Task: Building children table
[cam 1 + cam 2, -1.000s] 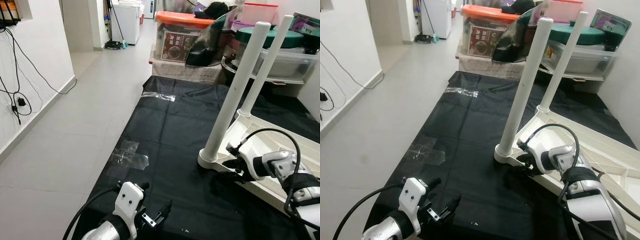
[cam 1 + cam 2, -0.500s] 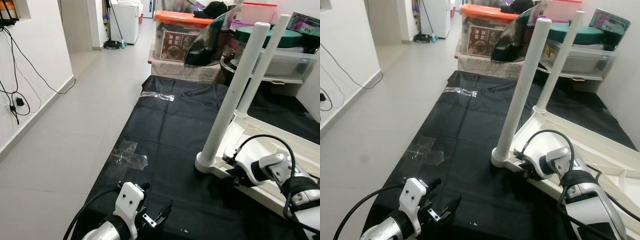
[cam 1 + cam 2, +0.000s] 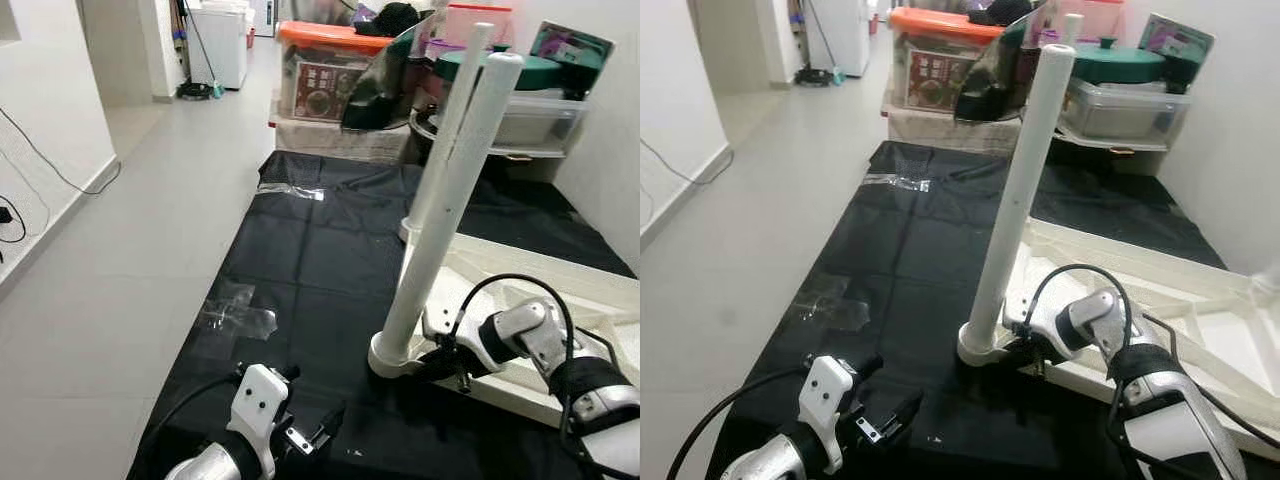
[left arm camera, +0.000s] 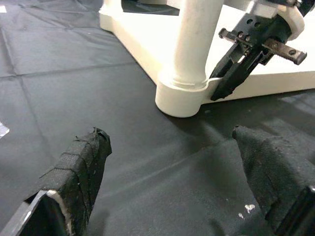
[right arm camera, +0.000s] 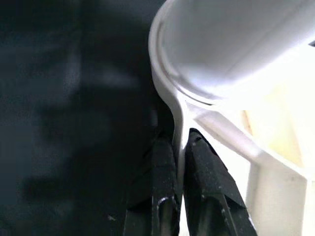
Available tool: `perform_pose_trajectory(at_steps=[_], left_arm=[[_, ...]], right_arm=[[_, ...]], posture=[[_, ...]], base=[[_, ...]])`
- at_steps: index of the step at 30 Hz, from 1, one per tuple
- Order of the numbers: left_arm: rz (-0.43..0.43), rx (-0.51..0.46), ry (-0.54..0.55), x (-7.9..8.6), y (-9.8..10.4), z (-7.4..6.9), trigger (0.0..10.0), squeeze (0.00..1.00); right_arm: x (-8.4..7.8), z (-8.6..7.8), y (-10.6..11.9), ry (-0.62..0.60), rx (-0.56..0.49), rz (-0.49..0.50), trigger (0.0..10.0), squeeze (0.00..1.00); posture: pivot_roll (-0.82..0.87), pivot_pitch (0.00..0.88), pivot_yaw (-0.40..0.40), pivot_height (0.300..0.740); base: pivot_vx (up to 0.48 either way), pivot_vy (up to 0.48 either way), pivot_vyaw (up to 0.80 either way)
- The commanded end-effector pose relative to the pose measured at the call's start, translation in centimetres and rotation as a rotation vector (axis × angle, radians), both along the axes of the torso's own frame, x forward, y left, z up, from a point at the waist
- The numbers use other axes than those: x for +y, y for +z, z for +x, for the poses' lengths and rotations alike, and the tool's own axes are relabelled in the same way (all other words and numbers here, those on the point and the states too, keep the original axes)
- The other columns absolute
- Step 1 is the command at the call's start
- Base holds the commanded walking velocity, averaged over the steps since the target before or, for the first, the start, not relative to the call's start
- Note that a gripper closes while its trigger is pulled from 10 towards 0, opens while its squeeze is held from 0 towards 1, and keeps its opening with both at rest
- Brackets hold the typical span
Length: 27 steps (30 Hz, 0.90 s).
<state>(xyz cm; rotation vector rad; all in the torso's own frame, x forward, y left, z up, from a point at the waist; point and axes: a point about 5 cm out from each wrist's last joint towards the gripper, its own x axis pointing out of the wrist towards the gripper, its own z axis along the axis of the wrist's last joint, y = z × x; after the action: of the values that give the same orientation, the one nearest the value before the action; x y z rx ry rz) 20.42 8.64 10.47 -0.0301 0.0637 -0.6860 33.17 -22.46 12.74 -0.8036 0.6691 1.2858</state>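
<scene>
Right gripper point(image 3: 447, 362) clamped on table rim point(image 5: 178, 129) (left gripper point(image 4: 172, 172) spread, idle).

From head height we are looking forward and down; both wrist cameras are sharing the table leg point(image 4: 196, 44) at twelve o'clock.

**Robot body: visible parts**

Left arm: silver shell, white wrist block, black cable looping back. Left gripper point(image 3: 318, 437): two black fingers point(image 4: 81, 172) wrapped in woven black fabric. Right arm: silver segments, black band, looping black cable. Right gripper point(image 5: 178, 189): two slim black fingers, toothed rail.
</scene>
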Motion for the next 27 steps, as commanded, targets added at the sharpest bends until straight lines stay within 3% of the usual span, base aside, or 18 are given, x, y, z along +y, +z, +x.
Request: perform_pose_trajectory(at_steps=[1,4,7,10,18,19,23,24,27], left_arm=[[-0.001,0.017,-0.002,-0.1,-0.2,0.0,10.0,0.00],[-0.001,0.015,-0.001,-0.1,-0.2,0.1,10.0,0.00],[-0.001,0.014,0.000,-0.1,-0.2,0.1,10.0,0.00],[-0.001,0.016,0.000,-0.1,-0.2,0.2,10.0,0.00],[-0.001,0.016,0.001,-0.1,-0.2,0.2,10.0,0.00],[-0.001,0.016,0.002,-0.1,-0.2,0.2,10.0,0.00],[-0.001,0.016,0.003,-0.1,-0.2,0.2,10.0,0.00],[-0.001,0.016,0.003,-0.1,-0.2,0.2,10.0,0.00],[-0.001,0.017,0.002,-0.1,-0.2,0.2,10.0,0.00]], right_arm=[[2.3,0.1,0.7,0.237,-0.117,-0.075,0.0,0.00],[2.6,-0.3,0.6,0.349,-0.155,-0.133,0.0,0.00],[2.7,-0.5,0.5,0.384,-0.158,-0.143,0.0,0.00],[1.9,-0.9,0.4,0.464,-0.145,-0.217,0.0,0.00],[0.7,-0.7,0.4,0.433,-0.122,-0.289,0.0,0.00],[0.5,-0.5,0.3,0.409,-0.136,-0.307,10.0,0.00],[0.2,-0.2,0.3,0.374,-0.157,-0.309,10.0,0.00],[0.1,-0.1,0.4,0.359,-0.161,-0.306,10.0,1.00],[-0.4,0.0,0.7,0.333,-0.171,-0.306,10.0,1.00]], posture=[[0.19,0.000,-0.112,0.740],[0.19,0.000,-0.111,0.740],[0.19,0.000,-0.111,0.740],[0.19,0.000,-0.107,0.740],[0.19,0.000,-0.110,0.740],[0.19,0.000,-0.112,0.740],[0.19,0.000,-0.110,0.740],[0.19,0.000,-0.108,0.740],[0.19,0.000,-0.106,0.740]], base=[[0.000,0.000,0.00],[0.000,0.000,0.00],[0.000,0.000,0.00],[0.000,0.000,0.00],[0.000,0.000,0.00],[0.000,0.000,0.00],[0.000,0.000,0.00],[0.000,0.000,0.00],[0.000,0.000,0.00]])
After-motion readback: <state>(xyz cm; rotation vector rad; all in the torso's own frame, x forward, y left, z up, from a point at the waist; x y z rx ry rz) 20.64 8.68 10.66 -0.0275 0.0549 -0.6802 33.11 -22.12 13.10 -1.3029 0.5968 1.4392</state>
